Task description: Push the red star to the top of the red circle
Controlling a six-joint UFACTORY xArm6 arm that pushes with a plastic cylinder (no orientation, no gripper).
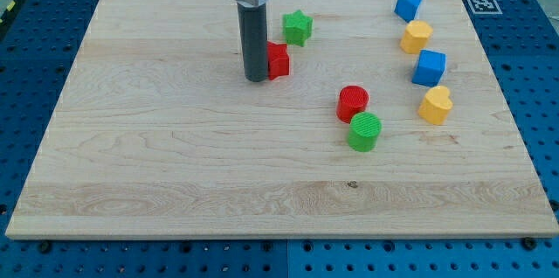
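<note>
The red star (278, 59) lies in the upper middle of the wooden board (175, 164), partly hidden behind my rod. My tip (256, 78) touches the star's left side. The red circle (353, 102) lies lower and to the view's right of the star, about a hand's width away. A green circle (364, 131) sits right below the red circle, touching it. A green star (297, 27) lies just above and right of the red star.
At the view's right stand a blue triangular block (408, 5), a yellow block (417, 37), a blue cube (429, 67) and a yellow heart-like block (435, 104), in a rough column. The board is ringed by a blue pegboard table.
</note>
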